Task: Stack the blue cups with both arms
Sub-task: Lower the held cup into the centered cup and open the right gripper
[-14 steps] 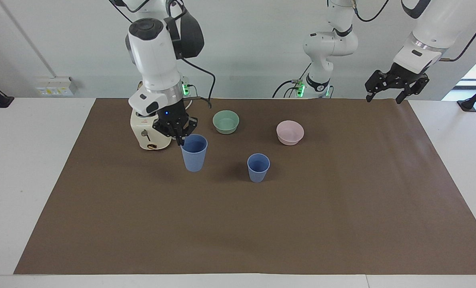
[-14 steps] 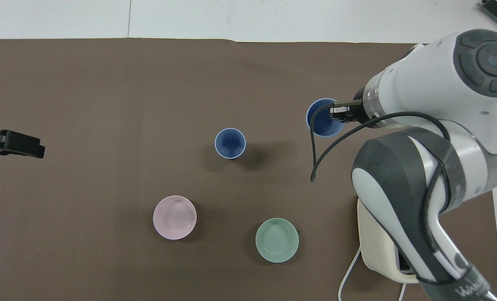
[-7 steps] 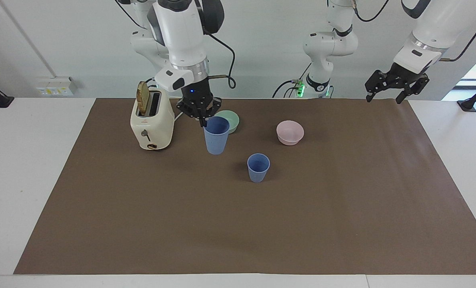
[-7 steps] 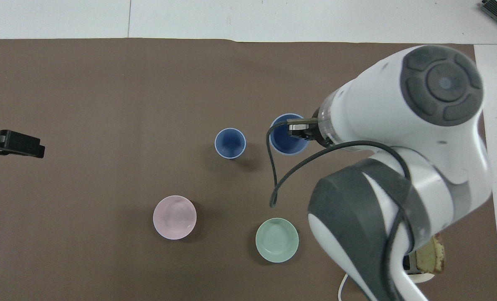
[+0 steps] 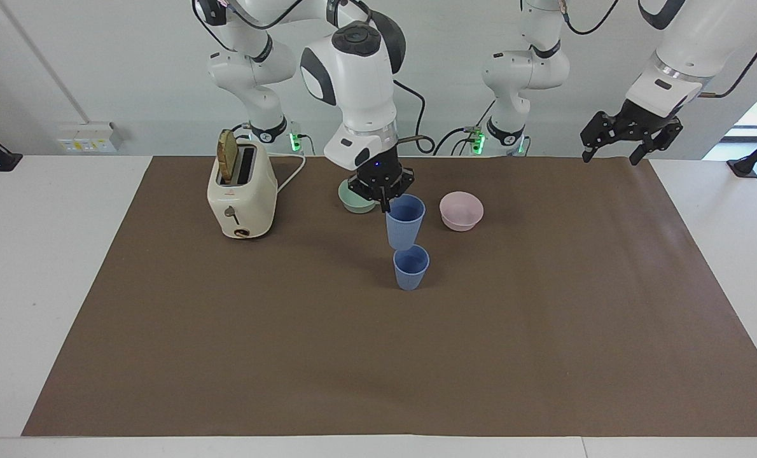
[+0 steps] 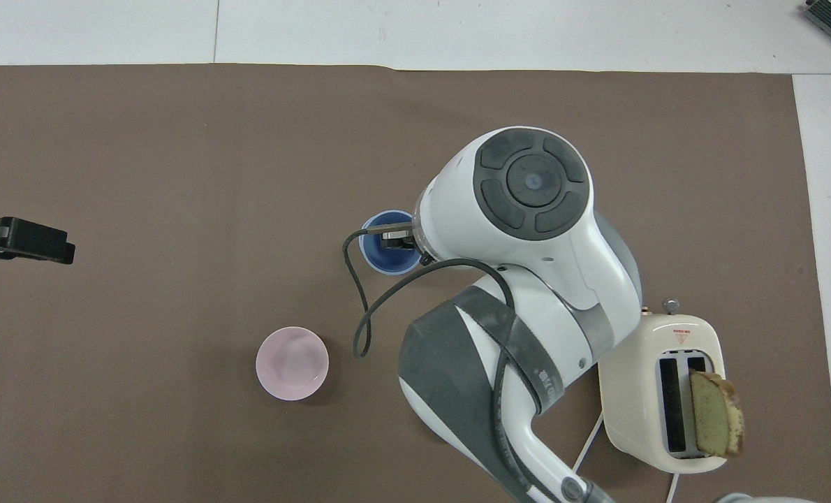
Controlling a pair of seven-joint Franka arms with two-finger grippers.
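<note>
Counter point(image 5: 544, 356) under brown mat, toaster point(image 5: 241, 198) at right arm's end. Left gripper point(image 5: 630, 135) waiting in air over mat edge, fingers spread, empty. Right gripper point(image 5: 382, 191) clenched on rim of held blue cup point(image 5: 404, 222), hanging over standing blue cup point(image 5: 411, 267), mid-mat, clear of pink bowl point(image 5: 460, 210). Likely light, stiff, thin-walled, a bit slick; rim pinch suits. Both upright, mouths up, long axes vertical, roughly aligned.
</note>
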